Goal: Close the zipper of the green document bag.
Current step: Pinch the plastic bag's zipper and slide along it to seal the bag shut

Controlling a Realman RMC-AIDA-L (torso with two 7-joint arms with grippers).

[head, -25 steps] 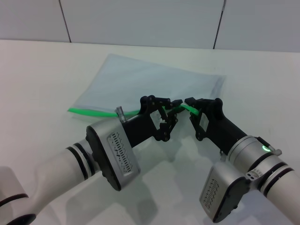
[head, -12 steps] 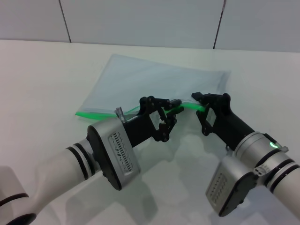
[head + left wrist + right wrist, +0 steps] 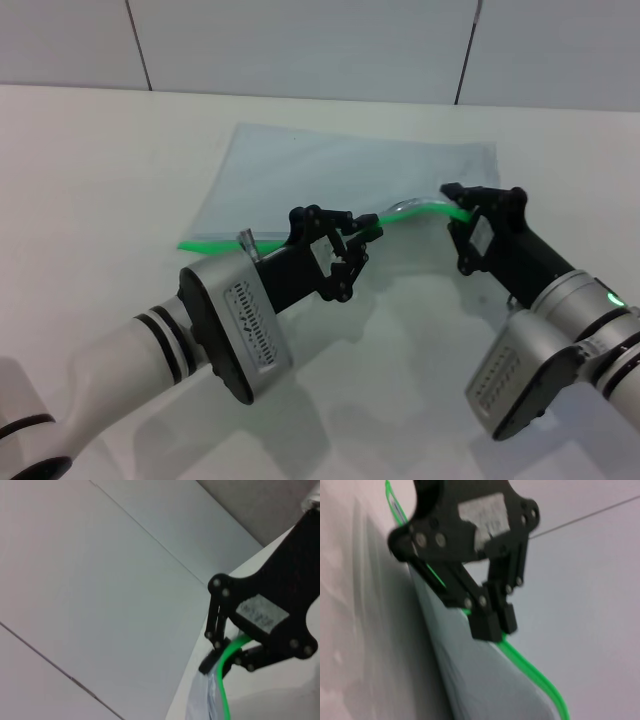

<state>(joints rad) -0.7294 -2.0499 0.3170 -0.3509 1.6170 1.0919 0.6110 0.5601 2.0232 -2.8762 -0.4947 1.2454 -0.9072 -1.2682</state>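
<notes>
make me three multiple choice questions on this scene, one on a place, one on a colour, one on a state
1. Where on the translucent pale blue-grey plastic document bag does the right gripper hold?
A. the far plain edge
B. the green-trimmed near edge
C. the middle of the flat face

2. What colour is the thin plastic zip strip?
A. red
B. yellow
C. bright green

3. How does the zip strip run between the left gripper and the right one?
A. raised off the white table
B. flat on the table
C. rolled up

Answers: 1 B, black fingers pinch the green edge. 2 C, it shows bright green in every view. 3 A, the strip arches upward with the bag's edge lifted.
</notes>
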